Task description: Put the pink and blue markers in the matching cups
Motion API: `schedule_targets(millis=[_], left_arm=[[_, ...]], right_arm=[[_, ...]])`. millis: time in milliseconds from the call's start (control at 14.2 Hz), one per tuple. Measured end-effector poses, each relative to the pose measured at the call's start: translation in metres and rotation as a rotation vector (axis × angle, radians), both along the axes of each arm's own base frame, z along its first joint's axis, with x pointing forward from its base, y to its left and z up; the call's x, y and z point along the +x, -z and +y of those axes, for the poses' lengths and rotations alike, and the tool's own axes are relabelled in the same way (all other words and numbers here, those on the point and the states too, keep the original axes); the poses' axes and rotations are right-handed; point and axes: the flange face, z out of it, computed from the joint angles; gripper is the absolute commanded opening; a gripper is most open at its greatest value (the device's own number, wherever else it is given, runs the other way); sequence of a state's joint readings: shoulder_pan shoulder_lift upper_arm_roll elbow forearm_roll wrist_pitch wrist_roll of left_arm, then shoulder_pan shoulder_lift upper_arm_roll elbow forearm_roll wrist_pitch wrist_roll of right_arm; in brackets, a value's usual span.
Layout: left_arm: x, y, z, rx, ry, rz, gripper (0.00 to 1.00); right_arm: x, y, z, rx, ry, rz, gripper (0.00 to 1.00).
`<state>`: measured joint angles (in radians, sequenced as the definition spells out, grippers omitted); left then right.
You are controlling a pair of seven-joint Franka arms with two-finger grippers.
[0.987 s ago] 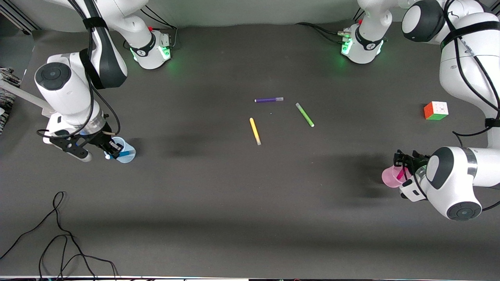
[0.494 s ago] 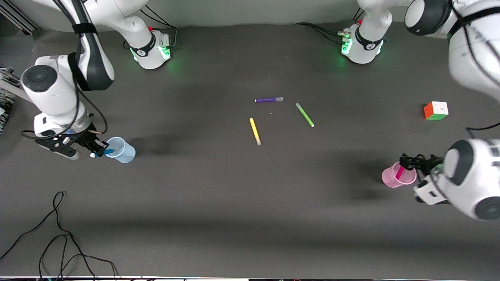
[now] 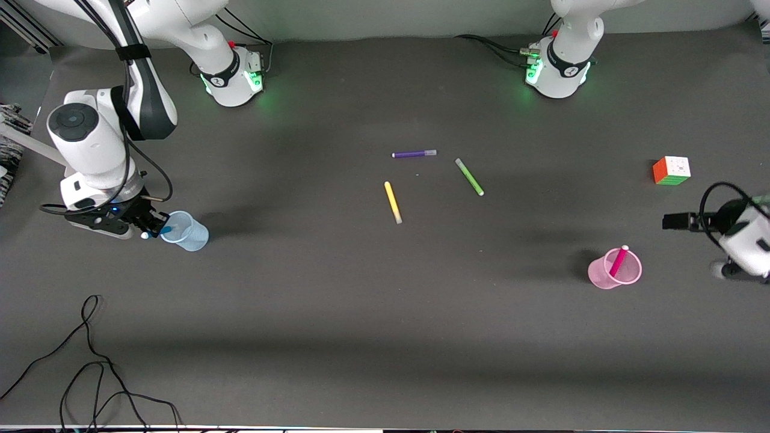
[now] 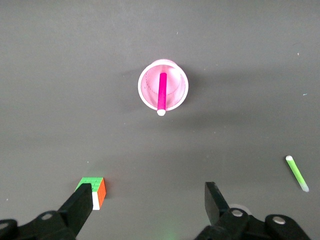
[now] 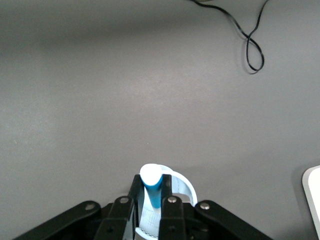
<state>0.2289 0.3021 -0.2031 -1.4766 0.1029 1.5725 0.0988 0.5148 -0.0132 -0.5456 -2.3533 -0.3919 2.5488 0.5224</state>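
Near the worktop edge at the right arm's end, the right gripper [image 3: 151, 227] has its fingers clamped on the blue marker [image 5: 151, 186], pale cap up, tip at the blue cup [image 3: 185, 231] rim. Best to centre it over the mouth, then let go low. In the pink cup [image 3: 615, 269] the pink marker [image 3: 618, 261] leans; the left gripper [image 4: 149, 205] hangs above, fingers apart.

I can read no text, label, brand, number or sign on anything around my two pincers.
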Motion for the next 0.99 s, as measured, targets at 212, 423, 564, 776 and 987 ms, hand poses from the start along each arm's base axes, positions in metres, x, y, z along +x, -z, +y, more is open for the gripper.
schedule_targets(millis=[212,423,564,776,987], left_arm=[[-0.03,-0.011,-0.013,0.001,0.009,-0.053,0.99],[-0.043,-0.041,-0.023,-0.023,0.005,-0.111,1.0],[-0.053,-0.066,-0.034,-0.032,0.014,-0.152,0.99],[-0.065,-0.089,-0.057,-0.028,0.046,-0.184,0.99],[-0.071,-0.095,-0.061,-0.027,0.052,-0.175,1.0]], right_arm=[[-0.003,0.007,0.002,0.002,-0.02,-0.005,0.99],[-0.004,0.018,-0.001,-0.005,-0.024,0.005,1.0],[-0.004,0.02,-0.003,-0.007,-0.022,0.005,1.0],[-0.001,0.016,-0.004,-0.006,-0.018,-0.006,1.0],[0.009,0.0,-0.009,0.011,0.04,0.017,1.0]])
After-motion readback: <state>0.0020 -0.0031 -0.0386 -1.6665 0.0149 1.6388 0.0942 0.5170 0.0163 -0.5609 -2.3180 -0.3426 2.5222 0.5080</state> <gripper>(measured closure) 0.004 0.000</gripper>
